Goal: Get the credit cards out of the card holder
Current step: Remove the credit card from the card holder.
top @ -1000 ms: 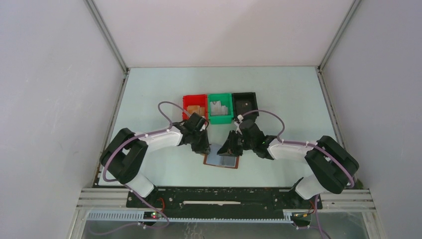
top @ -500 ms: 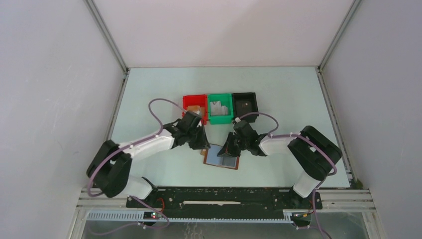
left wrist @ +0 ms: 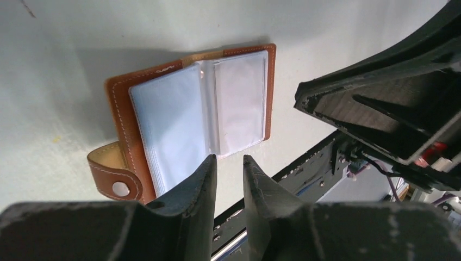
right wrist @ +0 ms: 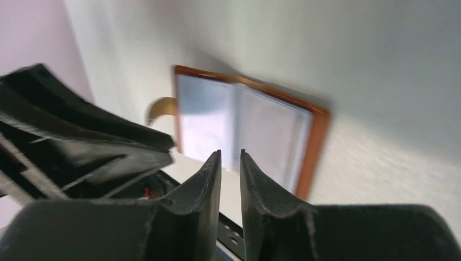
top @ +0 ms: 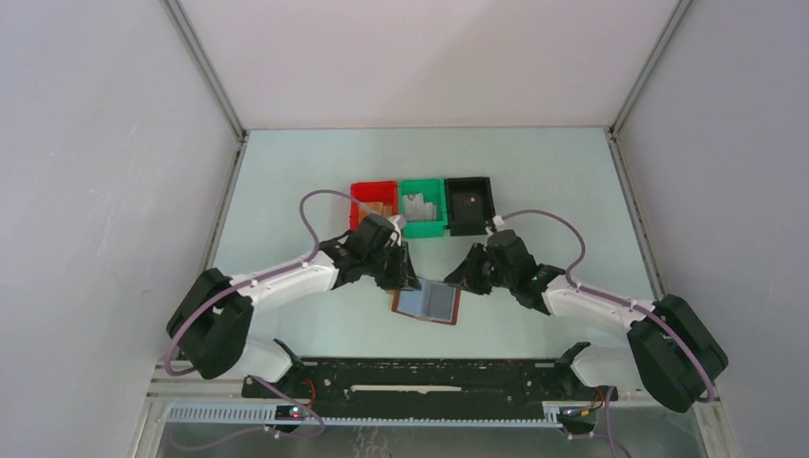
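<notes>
The left gripper point(top: 408, 280) hangs with its fingers point(left wrist: 202, 182) a narrow slit apart and nothing between them, the red bin point(top: 373, 194) just beyond it. Ahead of its tips and slightly to its right the holder point(left wrist: 190, 117) lies open flat on the table point(top: 315, 181), pale sleeves up, tab point(left wrist: 111, 174) on the side nearest that gripper; whether cards sit in the sleeves I cannot tell. The right gripper point(top: 462, 280) hangs by the holder's far right corner, likewise barely parted and empty, with the black bin point(top: 469, 202) beyond it.
</notes>
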{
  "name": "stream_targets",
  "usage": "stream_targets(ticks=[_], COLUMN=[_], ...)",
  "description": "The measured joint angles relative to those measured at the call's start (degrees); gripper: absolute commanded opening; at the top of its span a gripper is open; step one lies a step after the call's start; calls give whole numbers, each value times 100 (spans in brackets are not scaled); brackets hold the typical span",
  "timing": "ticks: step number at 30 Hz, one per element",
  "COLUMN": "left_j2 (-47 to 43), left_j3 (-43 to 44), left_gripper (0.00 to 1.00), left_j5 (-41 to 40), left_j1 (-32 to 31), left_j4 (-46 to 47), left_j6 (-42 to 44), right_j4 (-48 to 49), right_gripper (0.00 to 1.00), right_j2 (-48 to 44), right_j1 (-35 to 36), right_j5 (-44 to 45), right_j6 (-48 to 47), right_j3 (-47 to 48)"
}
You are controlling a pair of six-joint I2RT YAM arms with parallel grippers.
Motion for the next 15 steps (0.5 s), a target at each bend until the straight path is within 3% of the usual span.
stream_targets(ticks=[6,15], left_j2=[588,1069], left_j3=[162,181], left_gripper=[28,28], left_j5=[-50,-372], left_j1=[-57,-9], left_j4=[-149,-219], left_j6=[114,188], right_j4=[-221,-50], right_gripper=[32,33], right_j2=[-131,-105], right_j1=[-70,-70], right_j5=[70,0], right_j6=[162,216], right_j3=[-669,-734])
